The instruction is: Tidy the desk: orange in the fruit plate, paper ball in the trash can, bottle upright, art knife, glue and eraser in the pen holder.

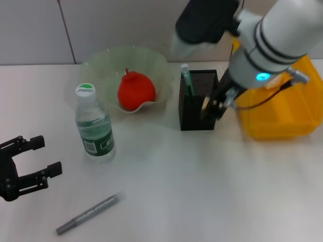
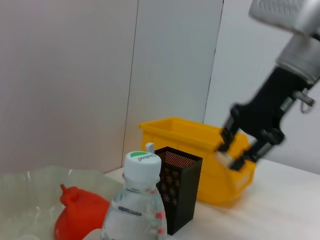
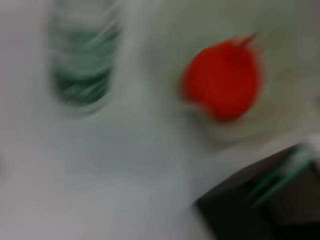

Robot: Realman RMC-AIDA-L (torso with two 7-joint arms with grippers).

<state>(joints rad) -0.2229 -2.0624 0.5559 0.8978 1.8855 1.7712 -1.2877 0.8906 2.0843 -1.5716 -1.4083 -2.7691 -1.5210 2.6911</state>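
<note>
I count one orange point(image 1: 135, 91) in the one fruit plate point(image 1: 101, 63), at about 11 o'clock on the table point(image 1: 202, 191). One bottle point(image 1: 94, 126) stands upright at 9 o'clock, just in front of the plate. One black mesh pen holder point(image 1: 194, 108) sits near 12 o'clock with a green-tipped item point(image 1: 185, 80) sticking out of it, and one yellow trash can point(image 1: 282, 108) stands beside it at 2 o'clock. One grey art knife point(image 1: 87, 214) lies flat at 7 o'clock. My right pincer point(image 1: 214, 105) hangs over the holder's right edge, opening, with a small pale object point(image 2: 223, 158) at its tips; I cannot tell which item it is. My left pincer point(image 1: 43, 156) rests at 8 o'clock, spread wide with nothing in it.
</note>
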